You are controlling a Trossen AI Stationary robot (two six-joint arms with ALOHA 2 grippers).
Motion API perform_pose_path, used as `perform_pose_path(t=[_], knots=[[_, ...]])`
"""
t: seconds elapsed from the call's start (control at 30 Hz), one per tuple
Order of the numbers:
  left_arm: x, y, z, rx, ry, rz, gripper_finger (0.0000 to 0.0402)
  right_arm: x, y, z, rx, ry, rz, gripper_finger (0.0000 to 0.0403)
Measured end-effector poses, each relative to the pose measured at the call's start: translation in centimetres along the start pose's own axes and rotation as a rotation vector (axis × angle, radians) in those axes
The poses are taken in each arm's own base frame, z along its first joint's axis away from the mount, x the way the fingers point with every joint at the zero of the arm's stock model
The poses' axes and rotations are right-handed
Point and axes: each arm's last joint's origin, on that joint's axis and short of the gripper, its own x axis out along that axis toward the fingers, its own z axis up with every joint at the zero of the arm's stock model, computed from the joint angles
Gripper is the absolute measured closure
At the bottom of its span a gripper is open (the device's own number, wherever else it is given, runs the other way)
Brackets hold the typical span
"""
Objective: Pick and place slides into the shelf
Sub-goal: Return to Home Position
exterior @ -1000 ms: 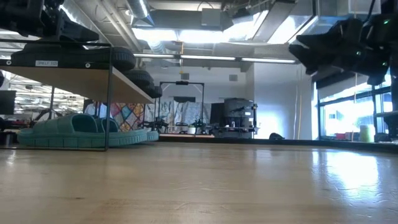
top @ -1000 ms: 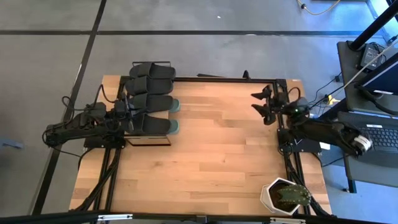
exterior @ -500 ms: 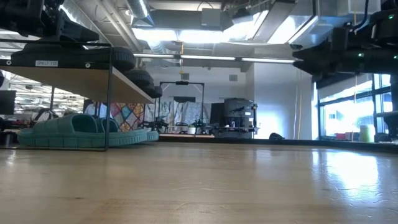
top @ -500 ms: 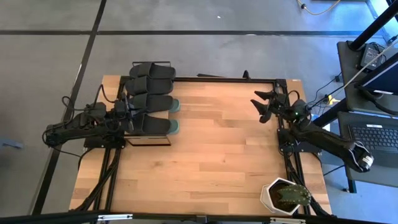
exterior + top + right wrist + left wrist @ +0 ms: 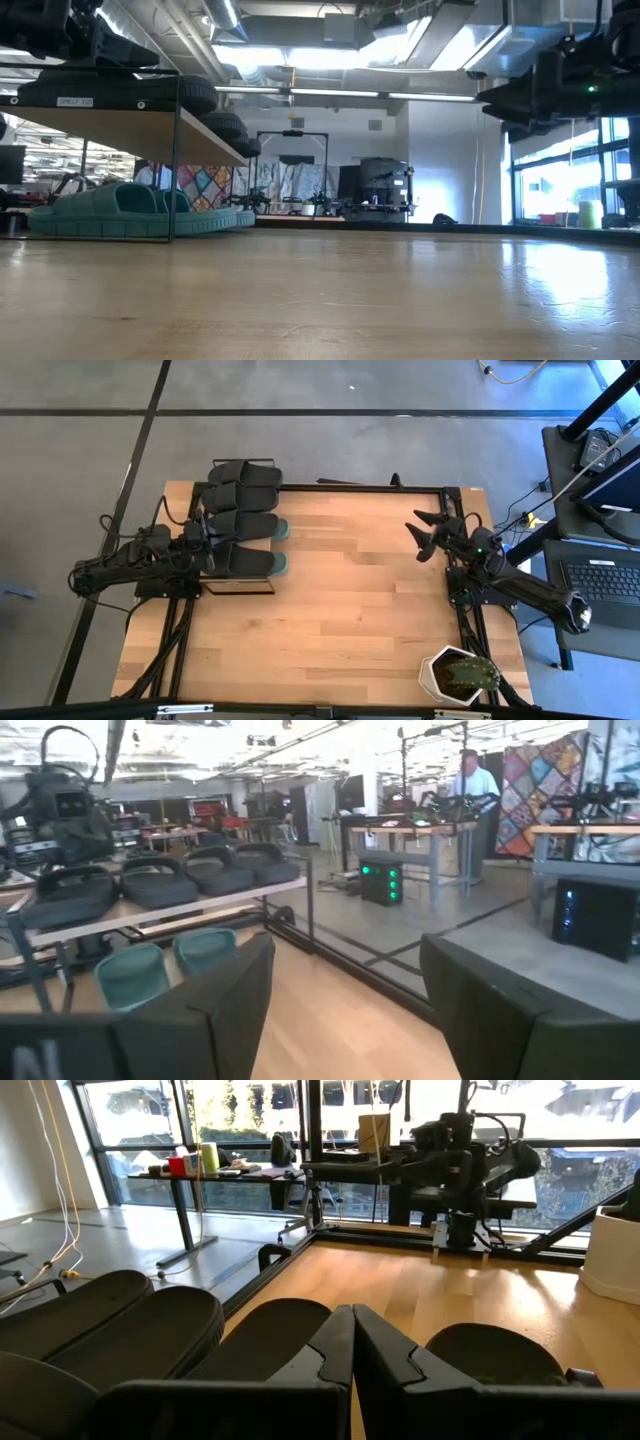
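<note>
The shelf (image 5: 150, 125) stands at the table's far left; its black frame (image 5: 240, 588) shows from above. Several black slides (image 5: 245, 522) lie side by side on its top board. Two teal-green slides (image 5: 120, 210) sit under it, their toes (image 5: 283, 563) peeking out. My left gripper (image 5: 352, 1350) is shut and hovers over the black slides (image 5: 270, 1335) on the board, with a gap showing in the low view. My right gripper (image 5: 424, 534) is open, held level high above the table's right side, pointing toward the shelf (image 5: 200, 905).
A cactus in a white pot (image 5: 458, 675) stands at the near right corner. Black rails (image 5: 360, 488) run along the table's far and right edges. The wooden tabletop (image 5: 350, 600) between the arms is bare. A person (image 5: 470, 780) stands far off in the room.
My right gripper has tipped up from a downward slant to level and drawn back a little toward the table's right edge, staying open. The slides and the shelf have kept their places.
</note>
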Motion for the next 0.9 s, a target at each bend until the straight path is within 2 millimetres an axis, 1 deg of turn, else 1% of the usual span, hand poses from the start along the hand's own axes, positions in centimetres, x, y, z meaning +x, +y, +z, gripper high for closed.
perform_pose_path(t=[0.33,0.4,0.47,0.6,0.77,0.9], knots=[[0.0,0.0,0.1,-0.026,-0.007,0.003,0.0401,-1.1,0.0,-0.4,0.003,0.037,0.004,0.0152],[0.0,0.0,0.4,-0.009,-0.045,0.003,0.0401,-1.1,0.0,-0.6,0.006,0.049,0.003,0.0152],[-0.1,0.1,1.2,0.020,-0.115,0.027,0.0401,-1.1,0.0,-0.6,0.013,0.058,0.002,0.0152],[-0.3,0.7,1.4,0.036,-0.110,0.243,0.0401,-1.1,0.0,-0.8,0.015,0.070,0.002,0.0152],[-0.4,1.1,1.7,0.051,-0.132,0.357,0.0401,-1.1,0.0,-0.8,0.013,0.075,0.002,0.0152],[-0.8,1.7,2.1,0.105,-0.130,0.568,0.0401,-1.1,0.0,-1.0,0.013,0.090,0.001,0.0152]])
